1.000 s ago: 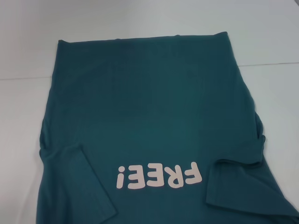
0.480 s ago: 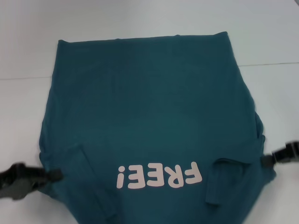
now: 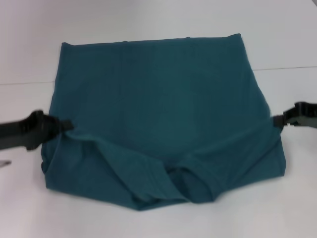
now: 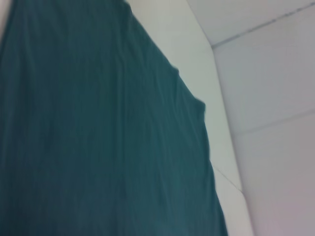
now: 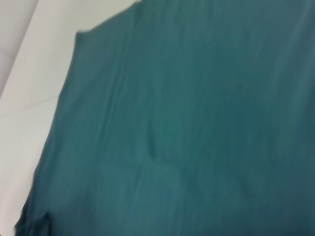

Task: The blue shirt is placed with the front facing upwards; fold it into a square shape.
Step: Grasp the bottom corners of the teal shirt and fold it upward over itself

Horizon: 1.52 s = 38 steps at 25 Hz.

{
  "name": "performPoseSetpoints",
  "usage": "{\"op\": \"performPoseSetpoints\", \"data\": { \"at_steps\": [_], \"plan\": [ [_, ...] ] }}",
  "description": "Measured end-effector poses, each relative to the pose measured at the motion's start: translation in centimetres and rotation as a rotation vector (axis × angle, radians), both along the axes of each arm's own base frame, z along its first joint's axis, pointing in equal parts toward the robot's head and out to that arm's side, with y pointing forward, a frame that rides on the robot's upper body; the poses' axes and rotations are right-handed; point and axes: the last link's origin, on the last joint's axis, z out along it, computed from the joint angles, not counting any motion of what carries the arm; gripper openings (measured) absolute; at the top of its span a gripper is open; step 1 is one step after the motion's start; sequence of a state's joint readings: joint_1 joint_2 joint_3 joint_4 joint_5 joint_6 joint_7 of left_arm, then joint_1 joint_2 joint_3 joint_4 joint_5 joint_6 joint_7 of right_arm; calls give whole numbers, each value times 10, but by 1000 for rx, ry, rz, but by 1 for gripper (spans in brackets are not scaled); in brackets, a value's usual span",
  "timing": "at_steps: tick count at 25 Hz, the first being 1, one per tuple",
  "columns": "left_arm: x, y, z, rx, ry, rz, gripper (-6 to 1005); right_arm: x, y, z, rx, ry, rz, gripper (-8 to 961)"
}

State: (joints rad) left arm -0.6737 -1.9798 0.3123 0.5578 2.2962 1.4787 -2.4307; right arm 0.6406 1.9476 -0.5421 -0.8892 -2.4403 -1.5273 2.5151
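The blue shirt (image 3: 158,99) lies on the white table, its near part doubled over toward the far side in a loose, sagging fold (image 3: 173,183). The lettering is hidden. My left gripper (image 3: 68,127) meets the shirt's left edge and my right gripper (image 3: 279,121) meets its right edge, each pinching cloth at the raised fold line. Teal cloth (image 4: 98,123) fills most of the left wrist view, and the right wrist view likewise shows mostly teal cloth (image 5: 197,123). Neither wrist view shows fingers.
White table (image 3: 148,20) surrounds the shirt on every side. A thin seam line (image 3: 292,67) crosses the table behind the shirt's middle. The shirt's far hem (image 3: 148,40) lies flat.
Both grippers have moved away from me, carrying the shirt's near part up and over. The lettering and the folded sleeves have gone out of sight under the fold.
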Motion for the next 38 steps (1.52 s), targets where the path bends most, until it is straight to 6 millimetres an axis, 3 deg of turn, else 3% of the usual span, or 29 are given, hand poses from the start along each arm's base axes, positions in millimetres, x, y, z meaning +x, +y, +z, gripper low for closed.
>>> {"op": "performPoseSetpoints", "data": {
  "at_steps": [6, 12, 20, 26, 38],
  "plan": [
    [14, 42, -10, 59, 130, 38, 0, -8, 31, -14, 73, -32, -8, 22],
    [28, 67, -22, 101, 240, 54, 0, -18, 55, -26, 122, -107, 1, 22],
    [35, 87, -13, 174, 318, 61, -1, -23, 78, -22, 185, -269, -10, 22],
    [48, 102, -16, 195, 437, 0, -1, -37, 93, -36, 178, -364, 45, 22],
    [55, 114, -12, 265, 503, -17, 0, -57, 115, -41, 241, -461, 111, 23]
  ]
}}
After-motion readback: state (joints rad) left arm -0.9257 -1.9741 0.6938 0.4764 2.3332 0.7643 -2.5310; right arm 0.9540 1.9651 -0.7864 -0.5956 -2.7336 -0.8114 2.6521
